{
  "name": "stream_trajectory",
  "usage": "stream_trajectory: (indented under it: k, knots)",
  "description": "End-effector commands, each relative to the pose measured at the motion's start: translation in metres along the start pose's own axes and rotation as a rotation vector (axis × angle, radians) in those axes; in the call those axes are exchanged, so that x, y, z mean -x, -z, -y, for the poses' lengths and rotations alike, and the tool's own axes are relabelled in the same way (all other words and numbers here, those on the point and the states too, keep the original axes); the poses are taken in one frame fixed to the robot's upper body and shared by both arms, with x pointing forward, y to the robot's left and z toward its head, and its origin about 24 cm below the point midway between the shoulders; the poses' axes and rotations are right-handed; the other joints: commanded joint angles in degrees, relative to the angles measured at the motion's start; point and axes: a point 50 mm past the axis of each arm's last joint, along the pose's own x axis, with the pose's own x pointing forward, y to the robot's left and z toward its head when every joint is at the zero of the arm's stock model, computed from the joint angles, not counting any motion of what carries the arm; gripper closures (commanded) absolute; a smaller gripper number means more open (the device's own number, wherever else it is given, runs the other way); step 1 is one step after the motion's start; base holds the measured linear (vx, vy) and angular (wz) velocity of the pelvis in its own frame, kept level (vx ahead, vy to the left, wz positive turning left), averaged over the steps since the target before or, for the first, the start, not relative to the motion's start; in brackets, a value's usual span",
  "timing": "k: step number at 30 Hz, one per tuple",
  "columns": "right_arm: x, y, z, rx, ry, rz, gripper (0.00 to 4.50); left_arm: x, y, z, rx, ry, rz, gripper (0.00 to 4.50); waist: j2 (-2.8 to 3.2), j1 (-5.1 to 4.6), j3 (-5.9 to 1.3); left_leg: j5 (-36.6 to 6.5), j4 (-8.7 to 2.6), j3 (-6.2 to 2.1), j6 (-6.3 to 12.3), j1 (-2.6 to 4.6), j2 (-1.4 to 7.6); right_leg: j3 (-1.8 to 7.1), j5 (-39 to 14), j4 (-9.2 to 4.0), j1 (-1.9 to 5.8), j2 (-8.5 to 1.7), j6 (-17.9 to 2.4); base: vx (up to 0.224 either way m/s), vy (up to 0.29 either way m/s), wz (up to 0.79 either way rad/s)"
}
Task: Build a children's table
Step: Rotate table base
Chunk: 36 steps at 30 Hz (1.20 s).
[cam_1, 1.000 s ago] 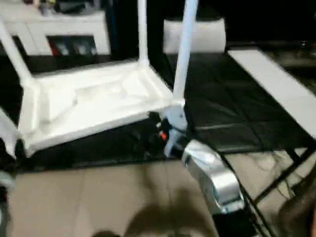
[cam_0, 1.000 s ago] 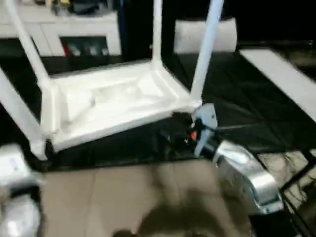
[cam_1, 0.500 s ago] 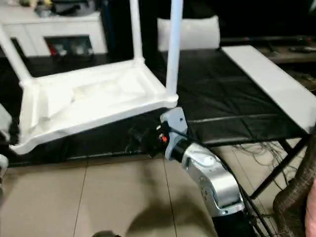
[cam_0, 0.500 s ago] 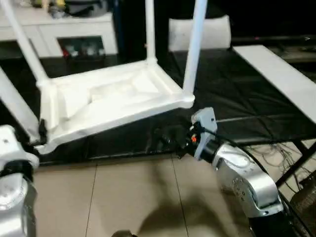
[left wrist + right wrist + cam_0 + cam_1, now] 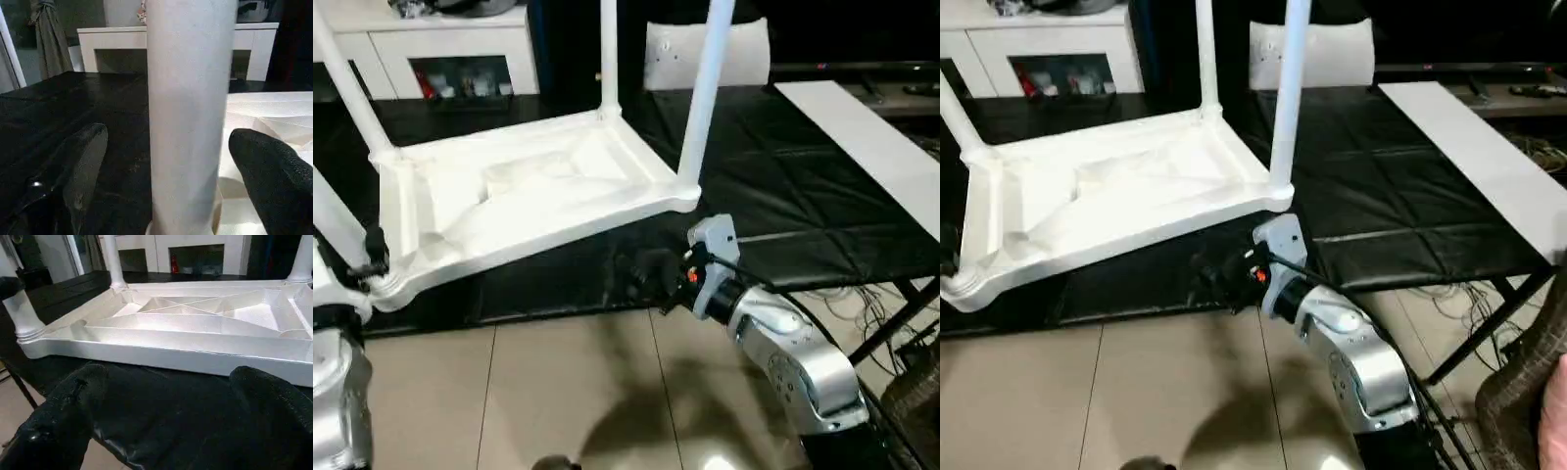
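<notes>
White tabletop [image 5: 529,201] lies upside down, just inside your black worktop's [image 5: 783,186] near edge. Your left fingers [image 5: 83,166] stand released either side of the corner leg [image 5: 188,112]; right fingers [image 5: 73,401] spread below the rim.

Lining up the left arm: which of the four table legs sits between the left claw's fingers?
The leg in the tabletop's near-left corner socket; the open left claw straddles it without touching. The other three stand at the remaining corners.
</notes>
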Motion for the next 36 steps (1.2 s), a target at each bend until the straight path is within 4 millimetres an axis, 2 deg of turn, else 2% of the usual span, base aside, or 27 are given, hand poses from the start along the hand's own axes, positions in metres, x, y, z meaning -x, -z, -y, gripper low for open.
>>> stream_trajectory:
  k: [1,3,4,5,6,7,8,9,10,12,14,15,16,17,18,19,20,21,23,24,26,28,30,31,32,33,36]
  knots:
    - [0.001,0.002,0.003,0.008,0.032,-0.016,0.00,-0.009,-0.001,-0.002,0.013,0.024,-0.023,0.10,0.84,-0.18,-3.16,-11.54,-4.51,-0.10,-1.83,1.26,1.41,2.72,4.68,-4.28,1.58,-3.82,-7.95,0.000,0.000,0.00]
    - [0.000,0.004,0.009,0.012,0.076,-0.031,0.00,-0.015,0.001,-0.001,0.039,0.063,-0.054,0.10,0.73,-0.25,-3.02,-12.30,-4.76,-0.10,-2.10,1.17,1.54,2.75,3.19,-4.42,1.70,-3.93,-7.87,0.000,0.000,0.00]
    - [-0.001,0.004,0.011,0.011,0.093,-0.035,0.00,-0.017,0.002,0.000,0.050,0.079,-0.064,0.10,-0.03,-0.34,-2.93,-11.95,-4.77,0.13,-2.03,1.17,1.45,2.87,2.53,-4.61,1.67,-3.92,-7.78,0.000,0.000,0.00]
    - [-0.001,0.004,0.012,0.011,0.100,-0.037,0.00,-0.017,0.002,0.000,0.055,0.087,-0.068,0.10,0.46,-0.21,-3.03,-11.69,-4.71,0.24,-2.28,1.35,1.22,2.92,1.20,-4.49,1.49,-3.91,-7.98,0.000,0.000,0.00]
    - [-0.002,0.005,0.017,0.012,0.139,-0.043,0.00,-0.020,0.004,0.004,0.058,0.143,-0.094,0.10,0.20,-0.26,-2.92,-12.21,-4.82,0.25,-2.40,1.40,1.47,3.02,0.15,-4.69,1.44,-4.04,-7.98,0.000,0.000,0.00]
    - [-0.002,0.005,0.017,0.012,0.139,-0.043,0.00,-0.020,0.004,0.004,0.058,0.143,-0.094,0.10,0.32,-0.32,-2.91,-12.55,-4.92,0.25,-2.54,1.38,1.50,3.03,-0.38,-4.58,1.43,-3.97,-8.13,0.000,0.000,0.00]
    - [-0.004,0.006,0.024,0.014,0.184,-0.050,0.00,-0.021,0.008,0.009,0.091,0.231,-0.138,0.10,0.15,-0.33,-2.94,-12.39,-4.88,0.33,-2.57,1.40,1.53,3.08,-0.21,-4.59,1.42,-4.00,-8.13,0.000,0.000,0.00]
    - [-0.009,0.009,0.037,0.008,0.284,-0.062,0.00,-0.015,0.011,0.019,0.147,0.412,-0.200,0.10,0.21,-0.32,-3.01,-12.11,-4.87,0.45,-2.87,1.46,1.29,3.15,-0.96,-4.47,1.19,-4.01,-8.50,0.000,0.000,0.00]
    - [-0.009,0.009,0.037,0.008,0.284,-0.062,0.00,-0.015,0.011,0.019,0.147,0.412,-0.200,0.10,0.29,-0.33,-3.06,-12.11,-4.85,0.46,-3.31,1.52,1.26,3.15,-1.39,-4.26,1.05,-4.08,-8.90,0.000,0.000,0.00]
    - [-0.013,0.013,0.047,0.004,0.349,-0.080,0.00,-0.005,0.007,0.030,0.183,0.563,-0.216,0.10,0.25,-0.15,-2.73,-14.88,-4.99,0.92,-3.35,2.02,1.59,3.29,-3.45,-4.68,0.46,-3.80,-9.40,0.000,0.000,0.00]
    - [-0.015,0.016,0.051,0.001,0.373,-0.093,0.00,0.002,0.005,0.037,0.191,0.653,-0.220,0.10,0.33,-0.06,-2.84,-14.70,-5.13,0.96,-3.12,1.68,1.70,3.30,-3.55,-4.39,0.71,-4.09,-9.52,0.000,0.000,0.00]
    - [-0.020,0.022,0.060,-0.001,0.423,-0.126,0.00,0.020,-0.001,0.059,0.198,0.845,-0.231,0.10,0.17,0.16,-2.69,-15.53,-5.11,1.23,-2.84,2.14,1.79,3.40,-3.93,-4.83,0.22,-3.80,-9.14,0.000,0.000,0.00]
    - [-0.020,0.022,0.060,-0.001,0.423,-0.126,0.00,0.020,-0.001,0.059,0.198,0.845,-0.231,0.10,0.20,0.15,-2.86,-15.51,-5.11,0.99,-3.08,1.92,1.95,3.38,-3.45,-4.31,0.46,-4.23,-9.70,0.000,0.000,0.00]
    - [-0.020,0.022,0.060,-0.001,0.423,-0.126,0.00,0.020,-0.001,0.059,0.198,0.845,-0.231,0.10,0.39,0.37,-2.78,-15.45,-5.24,1.25,-3.12,1.96,1.82,3.27,-4.09,-4.62,0.37,-3.80,-9.30,0.000,0.000,0.00]
    - [-0.026,0.026,0.065,-0.018,0.438,-0.141,0.00,0.036,-0.006,0.079,0.187,0.994,-0.242,0.10,0.01,0.50,-2.80,-15.82,-5.08,1.34,-3.01,2.07,1.94,3.49,-3.38,-4.32,0.25,-3.99,-9.44,0.000,0.000,0.00]
    - [-0.026,0.026,0.065,-0.018,0.438,-0.141,0.00,0.036,-0.006,0.079,0.187,0.994,-0.242,0.10,0.09,0.56,-2.75,-15.29,-5.28,1.27,-2.91,1.70,1.82,3.36,-3.65,-4.41,0.62,-3.96,-9.15,0.000,0.000,0.00]
    - [-0.029,0.027,0.067,-0.028,0.439,-0.146,0.00,0.040,-0.008,0.086,0.186,1.040,-0.242,0.10,0.03,0.88,-2.69,-15.56,-5.14,1.64,-2.92,2.09,1.83,3.51,-4.04,-4.66,0.15,-3.87,-8.57,0.000,0.000,0.00]
    - [-0.032,0.029,0.070,-0.041,0.446,-0.156,0.00,0.048,-0.010,0.097,0.192,1.110,-0.245,0.10,-0.97,0.60,-2.58,-14.23,-5.41,1.50,-2.73,1.36,1.70,3.40,-3.81,-4.58,0.93,-3.82,-8.08,0.000,0.000,0.00]
    - [-0.037,0.032,0.075,-0.051,0.459,-0.173,0.00,0.056,-0.014,0.107,0.200,1.182,-0.250,0.10,-0.43,0.48,-2.85,-13.25,-5.13,1.54,-3.10,1.51,1.73,3.36,-3.43,-4.31,0.81,-4.04,-8.32,0.000,0.000,0.00]
    - [-0.041,0.033,0.078,-0.055,0.469,-0.188,0.00,0.062,-0.017,0.115,0.209,1.230,-0.250,0.10,-0.88,0.36,-2.60,-12.17,-5.04,1.72,-3.03,1.35,1.67,3.45,-2.14,-4.36,0.78,-3.86,-8.29,0.000,0.000,0.00]
    - [-0.046,0.036,0.079,-0.058,0.467,-0.203,0.00,0.068,-0.021,0.123,0.227,1.275,-0.249,0.10,-1.31,-0.02,-2.54,-10.74,-4.88,1.85,-2.72,1.20,1.46,3.39,-0.60,-4.26,0.97,-3.74,-8.68,0.000,0.000,0.00]
    - [-0.060,0.039,0.074,-0.052,0.431,-0.229,0.00,0.079,-0.028,0.139,0.253,1.356,-0.240,0.10,-1.07,-0.34,-2.66,-9.75,-4.70,1.84,-2.26,1.12,1.50,3.32,0.17,-4.00,1.05,-3.88,-9.67,0.000,0.000,0.00]
    - [-0.066,0.039,0.070,-0.058,0.415,-0.237,0.00,0.085,-0.031,0.146,0.272,1.397,-0.239,0.10,-1.25,-0.66,-2.61,-6.97,-4.49,1.92,-1.74,0.96,1.48,3.31,4.71,-3.65,1.18,-3.55,-10.01,0.000,0.000,0.00]
    - [-0.069,0.040,0.067,-0.062,0.406,-0.244,0.00,0.088,-0.033,0.150,0.285,1.420,-0.238,0.10,-1.33,-0.94,-2.52,-6.92,-4.51,1.95,-1.54,0.81,1.38,3.27,5.60,-3.53,1.22,-3.44,-10.19,0.000,0.000,0.00]
    - [-0.073,0.041,0.065,-0.049,0.397,-0.252,0.00,0.091,-0.035,0.155,0.293,1.441,-0.234,0.10,-1.25,-1.04,-2.66,-6.75,-4.42,1.95,-1.57,1.08,1.43,3.18,6.70,-3.49,1.16,-3.41,-10.56,0.000,0.000,0.00]
    - [-0.074,0.041,0.063,-0.047,0.390,-0.255,0.00,0.092,-0.036,0.157,0.298,1.450,-0.232,0.10,-1.46,-1.48,-2.49,-6.13,-4.42,1.87,-1.41,0.60,1.32,3.17,8.20,-3.32,1.48,-3.31,-10.84,0.000,0.000,0.00]
    - [-0.081,0.043,0.057,-0.060,0.375,-0.258,0.00,0.097,-0.041,0.168,0.323,1.478,-0.217,0.10,-1.61,-2.17,-2.35,-6.79,-4.34,1.98,-0.65,0.70,1.42,3.22,8.24,-3.39,1.48,-3.43,-11.38,0.000,0.000,0.00]
